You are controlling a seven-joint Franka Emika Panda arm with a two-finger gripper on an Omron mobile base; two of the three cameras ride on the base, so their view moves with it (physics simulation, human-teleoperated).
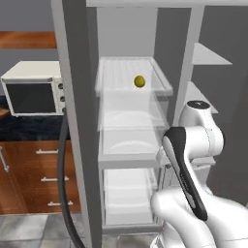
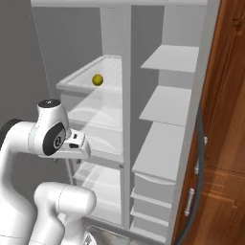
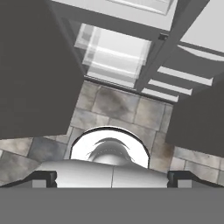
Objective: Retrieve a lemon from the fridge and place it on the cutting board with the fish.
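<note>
The fridge (image 1: 77, 121) stands open in front of me, with white shelves and drawers inside. The lemon (image 1: 139, 81), small and yellow-green, lies alone on the upper glass shelf (image 2: 76, 83); from the right it shows as the lemon (image 2: 97, 79). My arm is folded low in front of the fridge, its hand (image 2: 76, 143) well below the lemon's shelf and pointing down. In the hand view my gripper (image 3: 112, 178) is open, nothing between its fingertips (image 3: 43, 177), above the tiled floor. The cutting board and the fish are out of view.
A white toaster oven (image 1: 34, 89) sits on a dark counter at the left over wooden drawers (image 1: 38, 179). The fridge's left door edge carries a long dark handle (image 1: 63, 169). Door shelves (image 2: 167, 105) and a wooden cabinet (image 2: 225, 143) close off the right. Lower drawers (image 3: 113, 54) lie ahead.
</note>
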